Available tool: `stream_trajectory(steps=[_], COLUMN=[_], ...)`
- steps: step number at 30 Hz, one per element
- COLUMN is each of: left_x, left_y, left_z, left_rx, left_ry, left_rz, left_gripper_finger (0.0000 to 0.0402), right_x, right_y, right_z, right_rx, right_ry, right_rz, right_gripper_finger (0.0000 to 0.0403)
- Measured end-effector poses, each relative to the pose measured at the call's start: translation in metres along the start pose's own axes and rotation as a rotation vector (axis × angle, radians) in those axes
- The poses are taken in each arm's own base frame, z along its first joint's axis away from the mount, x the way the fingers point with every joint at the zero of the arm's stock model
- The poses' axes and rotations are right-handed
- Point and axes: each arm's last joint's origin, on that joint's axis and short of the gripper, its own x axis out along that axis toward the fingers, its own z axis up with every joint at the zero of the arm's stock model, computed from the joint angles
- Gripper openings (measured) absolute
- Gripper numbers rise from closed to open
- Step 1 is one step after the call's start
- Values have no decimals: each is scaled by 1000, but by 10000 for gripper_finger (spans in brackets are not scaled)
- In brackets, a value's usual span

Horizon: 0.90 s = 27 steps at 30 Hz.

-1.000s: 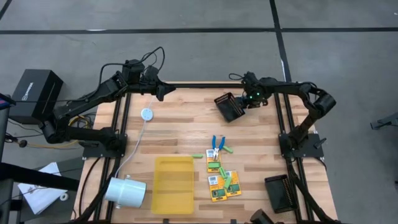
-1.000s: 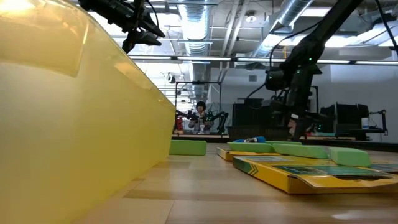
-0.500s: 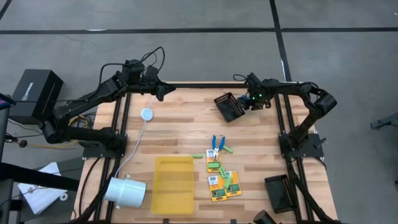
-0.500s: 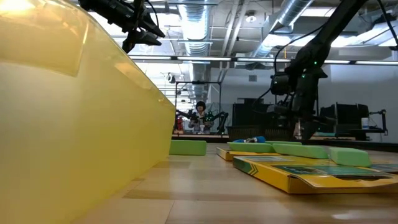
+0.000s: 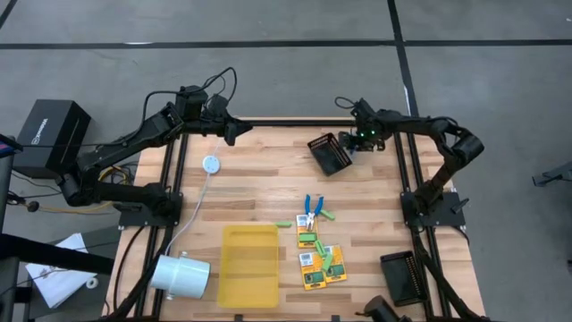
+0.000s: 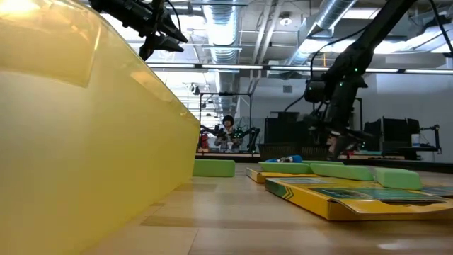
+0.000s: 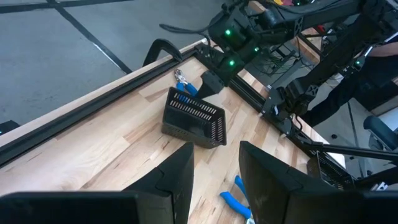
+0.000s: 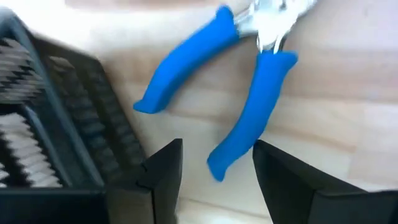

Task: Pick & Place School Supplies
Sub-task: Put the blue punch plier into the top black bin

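The left arm reaches over the far left corner of the wooden tabletop (image 5: 259,170). Its left hand (image 5: 234,131) hangs above the far edge with its two dark fingers apart and nothing between them. It has not moved since a second ago.

Near the front edge lies a flat yellow plastic tray (image 5: 249,265). Just right of it lie small yellow-and-green boxes (image 5: 317,264) with short bright green sticks (image 5: 326,216) among them. A pair of blue-handled pliers (image 5: 312,207) lies just behind the boxes, near the middle of the tabletop.

A black mesh basket (image 5: 329,153) stands upright near the far right corner. Another blue-handled tool (image 8: 239,81) lies flat on the wood just beside the basket, toward the far edge.

The right arm bends in from the right edge. Its right hand (image 5: 351,140) points down right above that blue tool, beside the basket. Its fingers are spread, one on each side of a handle, and do not press on it. A second ago this hand was in almost the same place; it has moved only slightly.
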Motion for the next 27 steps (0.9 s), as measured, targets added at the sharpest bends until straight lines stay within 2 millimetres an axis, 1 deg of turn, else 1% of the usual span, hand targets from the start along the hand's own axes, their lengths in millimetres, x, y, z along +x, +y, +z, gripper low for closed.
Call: stream_trajectory(steps=[4,10,20,24,27], left_x=[0,-2,-5,-4,-1], left_y=[0,5,12,12,16], left_z=[0,2,5,4,-3], left_rx=[12,7,-6,16,6], left_ry=[1,-2,-6,-4,18], left_rz=[0,0,1,1,9], left_gripper_finger=[121,121,121,121,121], right_x=[-1,-1,-1,6,12], right_y=[-8,-14,-13,-10,-5], right_z=[0,4,3,4,6], right_rx=[17,41,43,41,35], right_ry=[16,7,10,34,64], right_rz=[-58,-63,-58,-87,-112], right_gripper_finger=[173,153,126,128,129])
